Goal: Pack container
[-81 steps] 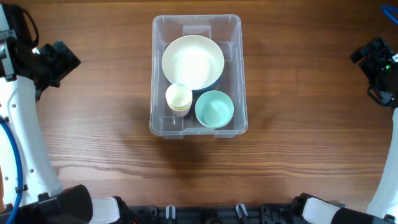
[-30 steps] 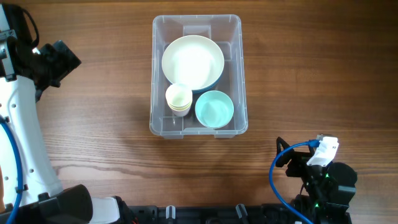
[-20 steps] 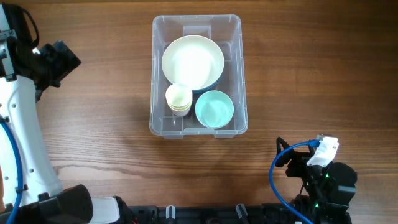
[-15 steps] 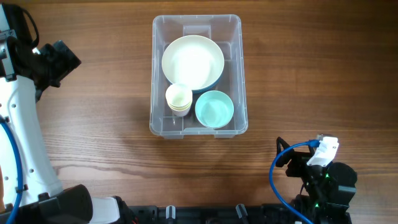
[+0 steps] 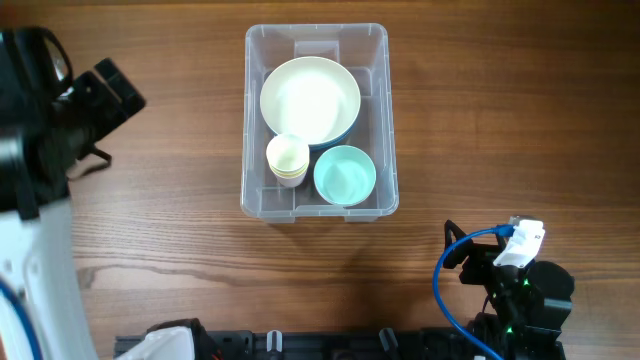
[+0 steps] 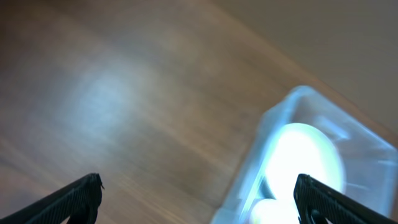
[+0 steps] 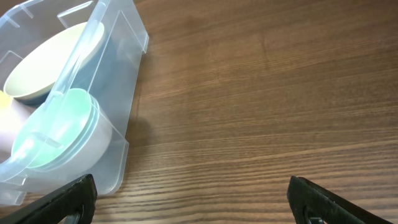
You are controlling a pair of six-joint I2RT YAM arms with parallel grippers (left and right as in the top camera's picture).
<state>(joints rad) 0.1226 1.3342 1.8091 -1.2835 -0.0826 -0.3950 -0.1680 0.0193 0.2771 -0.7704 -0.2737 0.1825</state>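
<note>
Container (image 5: 383,112): sits mid-table, on the far half, long side running near to far. Inside we count a large cream bowl (image 5: 310,100) at the far end, a small teal bowl (image 5: 345,174) at the near right, and a stack of pale cups (image 5: 287,158) at the near left, just beside both bowls. We see nothing loose on the table (image 5: 500,130) and no lid.

Left gripper (image 6: 198,186): fingers spread wide, nothing between them; it hangs to the left of the container, well apart.

Right gripper (image 7: 191,183): also spread and empty, low over the wood to the near right of the container.

Step, as we judge it: packing looks done or close to it. Neither hand carries anything, and the right arm is folded at the near right corner. The next move probably calls only for bringing the left arm to rest, swinging wide of the container wall.

Views: the overhead alone gives the full contents and both arms' places. The right wrist view adds the side wall, with the teal bowl resting against it from inside. The left wrist view is blurred; only the container's outline and the bright bowl can be made out.
</note>
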